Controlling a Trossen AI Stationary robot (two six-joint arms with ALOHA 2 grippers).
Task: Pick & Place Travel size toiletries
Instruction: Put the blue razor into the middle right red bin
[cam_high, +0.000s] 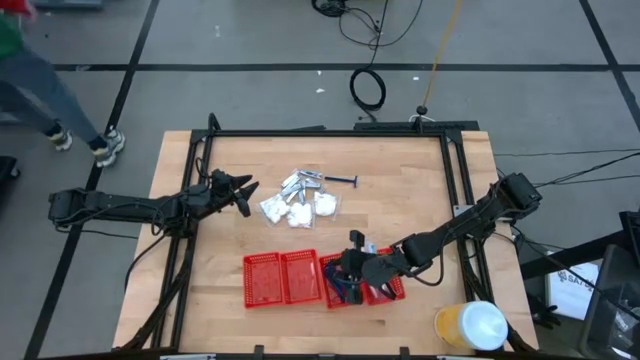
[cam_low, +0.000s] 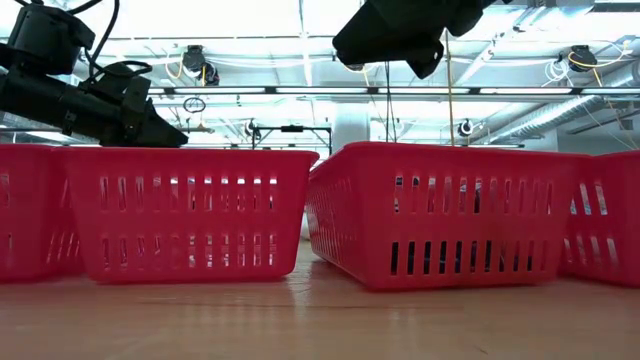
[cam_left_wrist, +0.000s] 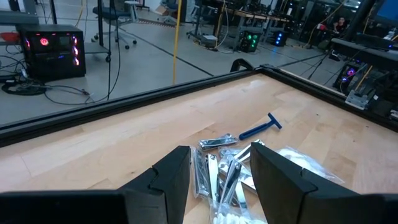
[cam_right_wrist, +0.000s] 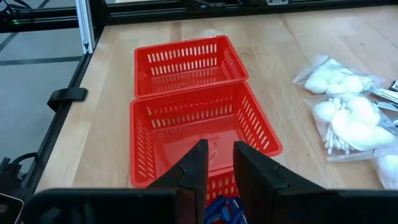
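The travel size toiletries lie in a loose pile (cam_high: 300, 198) at the table's middle. The pile has white clear-wrapped packets (cam_right_wrist: 348, 121), silvery pieces (cam_left_wrist: 214, 168) and a blue thin-handled stick (cam_left_wrist: 261, 127) at its far right. Several red mesh baskets (cam_high: 300, 277) stand in a row near the front edge. One of them holds blue sticks (cam_right_wrist: 224, 208). My right gripper (cam_right_wrist: 219, 155) hovers above that basket, its fingers a narrow gap apart with nothing between them. My left gripper (cam_high: 243, 192) waits open, left of the pile and clear of it.
A black frame rail (cam_high: 330, 132) runs round the table's edges. A yellow and white container (cam_high: 470, 325) stands at the near right corner. A person's legs (cam_high: 60, 110) show on the floor beyond the far left. Bare wood (cam_high: 400, 190) lies right of the pile.
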